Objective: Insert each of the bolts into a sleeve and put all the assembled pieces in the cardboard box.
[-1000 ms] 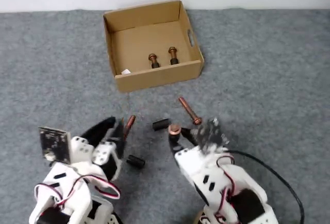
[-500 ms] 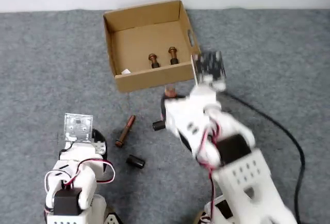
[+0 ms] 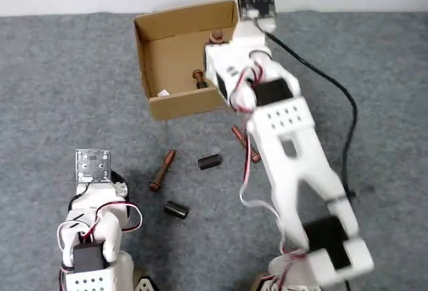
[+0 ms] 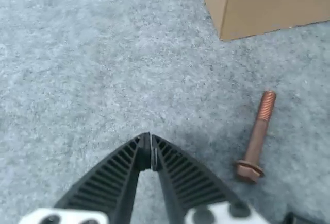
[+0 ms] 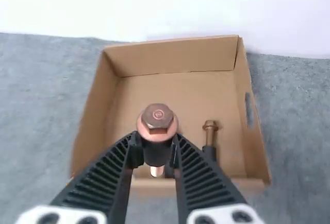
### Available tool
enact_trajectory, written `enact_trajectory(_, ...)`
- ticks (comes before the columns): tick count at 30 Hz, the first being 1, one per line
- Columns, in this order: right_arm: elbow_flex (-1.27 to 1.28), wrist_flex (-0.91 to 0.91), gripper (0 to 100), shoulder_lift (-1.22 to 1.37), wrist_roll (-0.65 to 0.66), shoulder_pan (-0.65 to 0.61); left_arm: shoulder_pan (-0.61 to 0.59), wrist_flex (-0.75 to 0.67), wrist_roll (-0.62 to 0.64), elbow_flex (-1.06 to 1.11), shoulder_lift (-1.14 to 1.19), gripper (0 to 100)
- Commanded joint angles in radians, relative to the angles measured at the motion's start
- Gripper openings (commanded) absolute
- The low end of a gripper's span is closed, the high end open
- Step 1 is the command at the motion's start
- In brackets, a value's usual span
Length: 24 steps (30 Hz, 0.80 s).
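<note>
The right end effector (image 5: pixel 153 151) hangs over the cardboard box (image 5: pixel 175 55), pinching an assembled bolt and sleeve (image 5: pixel 157 123) upright, head up. Another assembled piece (image 5: pixel 209 130) stands inside the box. The left end effector (image 4: pixel 150 154) is pressed together, well in front of the box. On the grey counter (image 3: pixel 374 70) in front of the box lie a loose bolt (image 3: pixel 162 169), a second bolt (image 3: pixel 239 136), a black sleeve (image 3: pixel 209 162) and another sleeve (image 3: pixel 176 209) farther out.

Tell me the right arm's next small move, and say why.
Probably lower a little and open. The right gripper is shut on a sleeved bolt and hangs over the cardboard box, where another assembled piece already stands.
</note>
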Motion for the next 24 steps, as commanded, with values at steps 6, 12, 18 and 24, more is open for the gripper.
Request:
enact_trajectory(6, -0.327, -0.005, 0.8, 0.355, 0.051, 0.031, -0.008, -0.011, -0.008, -0.005, -0.005, 0)
enact_trajectory(12, -0.402, 0.114, 1.2, 0.507, 0.083, 0.024, -0.008, 0.006, -0.008, -0.005, -0.005, 0)
enact_trajectory(18, -0.411, 0.206, 9.5, 0.53, 0.124, 0.025, -0.009, 0.009, -0.008, -0.005, -0.005, 0)
enact_trajectory(24, -0.445, 0.269, 14.7, 0.492, 0.126, 0.022, -0.009, 0.009, -0.008, -0.005, -0.005, 0)
